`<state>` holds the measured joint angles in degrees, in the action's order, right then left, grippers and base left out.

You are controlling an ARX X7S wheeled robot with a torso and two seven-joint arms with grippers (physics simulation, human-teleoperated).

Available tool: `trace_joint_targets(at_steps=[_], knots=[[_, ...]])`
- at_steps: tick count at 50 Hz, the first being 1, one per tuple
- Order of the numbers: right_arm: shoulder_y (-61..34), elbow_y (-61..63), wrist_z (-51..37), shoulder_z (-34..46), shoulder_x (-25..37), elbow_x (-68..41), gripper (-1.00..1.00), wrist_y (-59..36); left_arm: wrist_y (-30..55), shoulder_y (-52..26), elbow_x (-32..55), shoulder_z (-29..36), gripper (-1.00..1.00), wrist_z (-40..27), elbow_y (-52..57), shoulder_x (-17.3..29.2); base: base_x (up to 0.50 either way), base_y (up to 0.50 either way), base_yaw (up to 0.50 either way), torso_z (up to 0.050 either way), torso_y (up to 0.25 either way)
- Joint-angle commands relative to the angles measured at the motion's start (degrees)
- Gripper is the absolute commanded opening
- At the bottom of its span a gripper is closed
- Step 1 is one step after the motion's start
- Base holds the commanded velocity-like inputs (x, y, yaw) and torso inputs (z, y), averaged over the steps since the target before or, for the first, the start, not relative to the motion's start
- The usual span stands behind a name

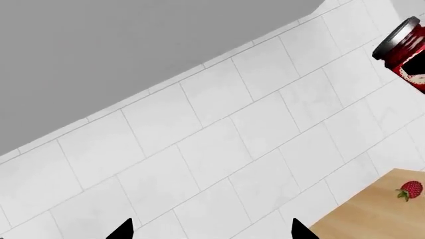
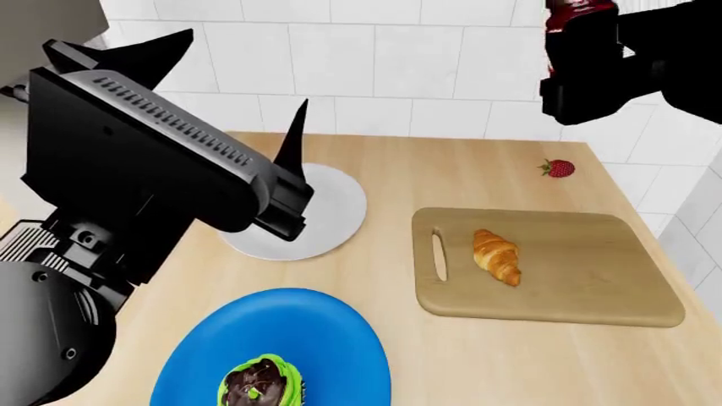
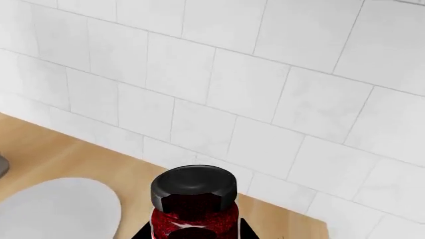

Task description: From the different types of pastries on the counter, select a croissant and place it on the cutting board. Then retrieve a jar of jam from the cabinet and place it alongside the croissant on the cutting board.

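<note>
On the worktop [image 2: 474, 165], step 1 of 2 looks done: the croissant [image 2: 496, 256] lies on the cutting board [image 2: 587, 288], near its slot-handle end toward the worktop's middle. Step 2 remains. The right end effector [image 2: 581, 63] is clenched on the jar of jam [image 3: 193, 204], in the air above the worktop's back edge. The left end effector [image 2: 243, 110] is spread wide, holding nothing.

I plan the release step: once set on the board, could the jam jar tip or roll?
The jar of jam looks rigid, probably glass, so likely fragile. Upright it should stand; on its round side it may roll. The right pincer grips it.
</note>
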<state>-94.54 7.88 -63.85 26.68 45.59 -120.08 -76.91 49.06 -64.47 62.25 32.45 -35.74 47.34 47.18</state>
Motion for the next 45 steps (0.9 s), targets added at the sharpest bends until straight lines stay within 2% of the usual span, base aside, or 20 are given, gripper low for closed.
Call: trace_joint_targets(at_steps=[1, 13, 25, 37, 45], knots=[[3.0, 0.6, 2.5, -0.8, 0.3, 8.0, -1.00, -0.7, -0.1, 0.0, 0.2, 0.0, 1.00, -0.1, 0.1, 0.2, 0.00, 0.00, 0.00, 0.000, 0.000], [10.5, 5.9, 1.9, -2.4, 4.3, 9.2, -1.00, 2.0, -1.1, 1.0, -0.6, 0.1, 1.00, 0.1, 0.0, 0.5, 0.00, 0.00, 0.00, 0.001, 0.000], [23.6, 16.7, 2.7, -12.1, 10.0, 11.3, -1.00, 11.4, -1.6, 1.6, -1.0, 0.3, 1.00, 0.1, 0.0, 0.6, 0.00, 0.00, 0.00, 0.000, 0.001], [34.5, 21.2, 7.0, -17.7, 11.1, 15.0, -1.00, 16.6, -1.9, 1.8, -1.2, 0.4, 1.00, 0.1, 0.0, 0.9, 0.00, 0.00, 0.00, 0.000, 0.001], [38.6, 21.8, 8.3, -17.9, 11.0, 16.1, -1.00, 17.3, -1.8, 1.7, -1.2, 0.6, 1.00, 0.1, -0.1, 0.7, 0.00, 0.00, 0.00, 0.001, 0.000]])
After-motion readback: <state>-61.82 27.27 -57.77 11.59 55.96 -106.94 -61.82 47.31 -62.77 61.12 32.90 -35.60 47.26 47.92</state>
